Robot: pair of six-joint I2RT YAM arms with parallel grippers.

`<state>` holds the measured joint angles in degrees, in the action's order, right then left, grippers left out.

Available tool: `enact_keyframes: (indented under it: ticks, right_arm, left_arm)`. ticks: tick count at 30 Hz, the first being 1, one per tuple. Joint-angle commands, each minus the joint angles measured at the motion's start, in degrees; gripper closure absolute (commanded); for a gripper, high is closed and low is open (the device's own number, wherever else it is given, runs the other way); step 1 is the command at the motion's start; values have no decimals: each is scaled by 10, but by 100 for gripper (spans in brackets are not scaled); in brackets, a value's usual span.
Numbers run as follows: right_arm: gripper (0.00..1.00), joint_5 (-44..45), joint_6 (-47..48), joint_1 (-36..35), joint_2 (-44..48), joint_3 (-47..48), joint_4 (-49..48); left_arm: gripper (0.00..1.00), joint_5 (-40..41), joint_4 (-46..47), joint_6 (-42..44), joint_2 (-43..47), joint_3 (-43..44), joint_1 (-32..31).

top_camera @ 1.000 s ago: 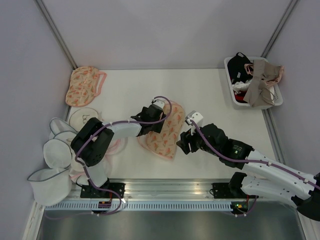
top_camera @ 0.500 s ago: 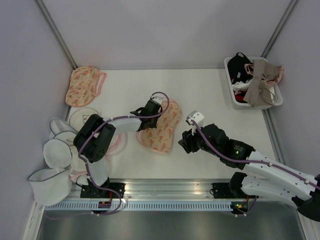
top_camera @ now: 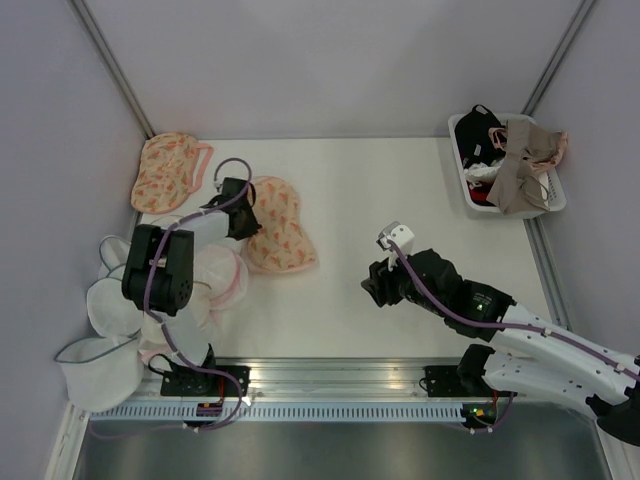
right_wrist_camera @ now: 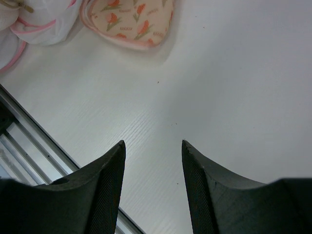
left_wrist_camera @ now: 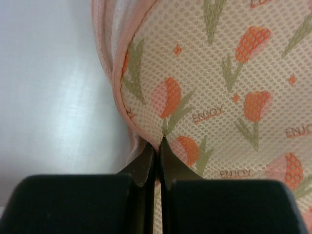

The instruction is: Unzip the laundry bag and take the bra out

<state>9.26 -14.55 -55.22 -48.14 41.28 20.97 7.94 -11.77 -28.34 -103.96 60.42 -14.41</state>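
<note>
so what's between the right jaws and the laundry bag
Only bare white table between the right jaws and the laundry bag; the top external view shows it.

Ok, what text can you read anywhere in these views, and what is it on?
"ENJOY": printed several times between the tulips on the laundry bag, whose edge the left gripper pinches.
Right wrist view: the lettering on the same bag is too small to read.
Top view: nothing legible.
</note>
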Motion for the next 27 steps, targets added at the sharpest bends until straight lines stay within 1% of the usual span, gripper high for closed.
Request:
enact_keyframes:
  ticks: [1,3,4,5,7,8,10,11,12,13,14,15,17,18,19,20,21,22,23,24,25,26,27]
  right_arm:
    - [45,18,-8,-1,18,17,6]
    - [45,19,-8,-1,22,19,8]
    - [45,20,-9,-1,25,19,10]
    - [45,23,-9,0,27,18,10]
    - [45,24,-8,-1,31,19,11]
    - [45,26,-9,-1,31,19,13]
    - [44,27,-11,0,35,20,14]
    - [44,30,-13,-1,36,19,15]
    - [44,28,-14,0,38,18,14]
    - [44,27,-14,-1,40,18,14]
    - [44,27,-15,0,40,17,13]
    - [44,23,-16,0,42,16,10]
    - [44,23,-18,-1,43,13,7]
    - [43,23,-21,-1,42,13,6]
    - [41,20,-22,-1,41,12,6]
    - [39,20,-25,-1,41,11,7]
    - [37,20,-27,-1,42,10,7]
    - [32,20,-32,-1,43,10,7]
    - [31,22,-34,-1,45,9,9]
    - [30,23,-35,-1,47,8,10]
    - [29,23,-38,-1,49,8,11]
    - [27,24,-40,-1,53,6,11]
    - [27,29,-41,-1,54,6,10]
  left_arm:
    - [98,-49,-86,-113,12,-42,109]
    - [98,-53,-81,-152,34,-70,142]
    - [98,-57,-78,-161,46,-80,179]
    - [98,-52,-79,-169,76,-98,190]
    - [98,-29,-81,-195,107,-119,218]
    - [98,-22,-84,-204,144,-142,228]
    - [98,-5,-91,-238,184,-169,264]
    - [98,0,-95,-258,225,-195,274]
    - [98,8,-105,-265,251,-209,298]
    - [98,11,-106,-272,274,-236,308]
    - [98,13,-106,-275,297,-247,315]
    - [98,21,-110,-278,346,-258,325]
    - [98,21,-119,-268,386,-276,330]
    - [98,2,-119,-256,414,-278,330]
    - [95,-12,-120,-244,428,-278,330]
    - [90,-25,-120,-224,439,-276,330]
    - [79,-50,-119,-218,461,-277,330]
    - [50,-63,-119,-214,472,-279,330]
    - [37,-76,-116,-201,480,-279,330]
    - [26,-115,-112,-192,495,-279,330]
    - [10,-138,-106,-183,500,-278,330]
    - [3,-185,-99,-163,503,-276,329]
    - [0,-209,-97,-154,506,-273,328]
